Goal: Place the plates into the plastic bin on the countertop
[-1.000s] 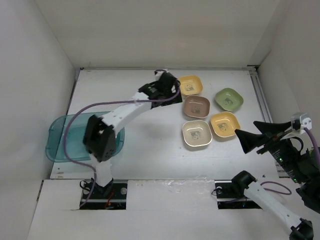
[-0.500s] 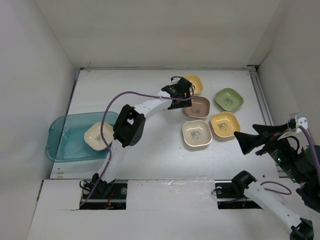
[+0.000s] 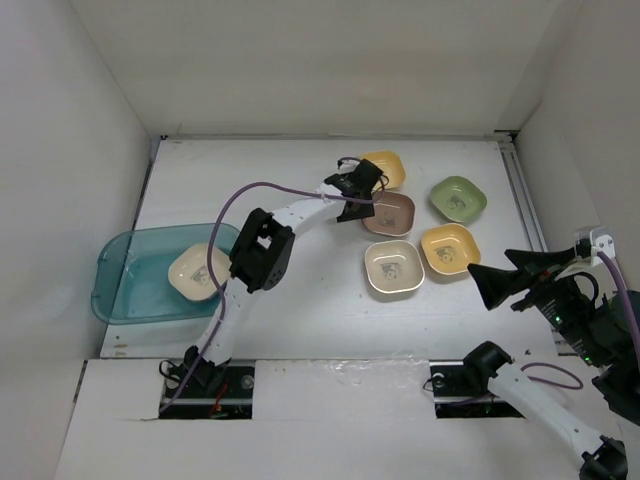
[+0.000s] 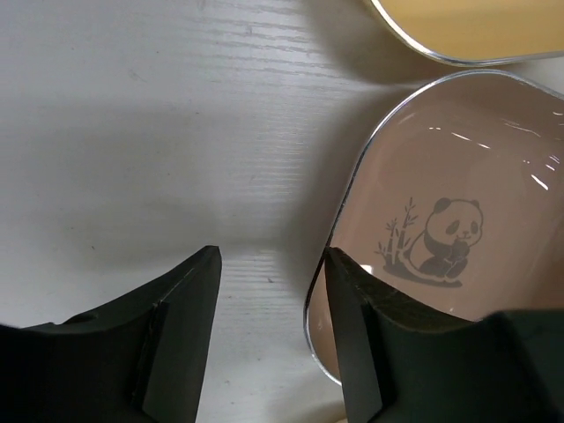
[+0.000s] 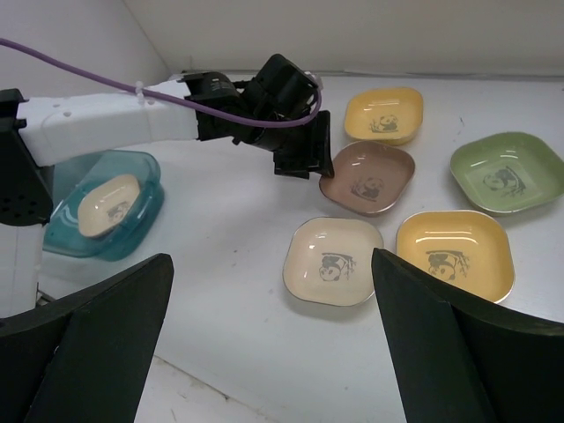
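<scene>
Top external view: where is the translucent teal-blue plastic bin [image 3: 115,290]?

It sits at the near left corner of the flat white countertop [image 3: 290,330], with one cream rounded-square dish [image 3: 197,272] lying inside it.

And the other plates?

Five lie on the right half, toward the far edge. A yellow-orange rounded-square dish [image 3: 382,169] is farthest back, with a brown rounded-square dish [image 3: 392,214] just in front of it. A green rounded-square dish [image 3: 458,198] lies to their right. A second yellow-orange dish [image 3: 449,248] and a second cream dish [image 3: 392,268] are nearest.

What about the left gripper [image 4: 269,264]?

Its jaws stand about half apart, astride the brown dish's left rim. In the left wrist view one finger [image 4: 176,326] is over bare countertop. The other [image 4: 361,335] is over the dish's inside, beside the panda print [image 4: 436,242]. White surface shows between the outer finger and the rim, so nothing is clamped.

The right gripper [image 5: 271,257]?

It is spread wide with nothing between its fingers, raised above the near right part of the countertop, apart from every dish.
</scene>
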`<state>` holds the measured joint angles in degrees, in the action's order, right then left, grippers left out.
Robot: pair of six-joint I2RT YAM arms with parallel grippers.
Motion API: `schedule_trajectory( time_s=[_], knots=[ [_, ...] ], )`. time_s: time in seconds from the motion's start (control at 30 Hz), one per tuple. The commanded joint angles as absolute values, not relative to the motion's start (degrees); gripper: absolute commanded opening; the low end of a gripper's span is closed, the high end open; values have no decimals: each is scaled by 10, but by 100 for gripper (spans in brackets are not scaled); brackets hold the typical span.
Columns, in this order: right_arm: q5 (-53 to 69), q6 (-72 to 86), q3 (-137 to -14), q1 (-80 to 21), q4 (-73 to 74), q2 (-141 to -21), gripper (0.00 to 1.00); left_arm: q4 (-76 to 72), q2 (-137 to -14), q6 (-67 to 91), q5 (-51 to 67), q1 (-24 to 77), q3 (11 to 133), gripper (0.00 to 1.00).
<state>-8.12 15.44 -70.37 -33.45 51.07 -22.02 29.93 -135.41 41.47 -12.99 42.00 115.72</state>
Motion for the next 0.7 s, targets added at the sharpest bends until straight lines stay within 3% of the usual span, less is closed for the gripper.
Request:
schedule_trajectory(
  time_s=[0.0,0.23,0.33,0.37,0.43,0.67],
  knots=[
    [-85,161,-710,-339,510,-213,100,313,-1354,420,-155,413,1143,47],
    [-85,161,-710,-339,510,-213,100,335,-1321,425,-196,396,1086,40],
    [-85,161,-705,-339,505,-213,100,330,-1275,448,-210,376,1015,24],
    [-85,161,-705,-339,504,-213,100,318,-1247,448,-210,369,993,13],
    [-85,161,-705,-339,504,-213,100,295,-1217,461,-210,341,921,0],
    [-77,156,-694,-339,494,-213,100,292,-1015,456,-223,288,785,0]
  ],
)
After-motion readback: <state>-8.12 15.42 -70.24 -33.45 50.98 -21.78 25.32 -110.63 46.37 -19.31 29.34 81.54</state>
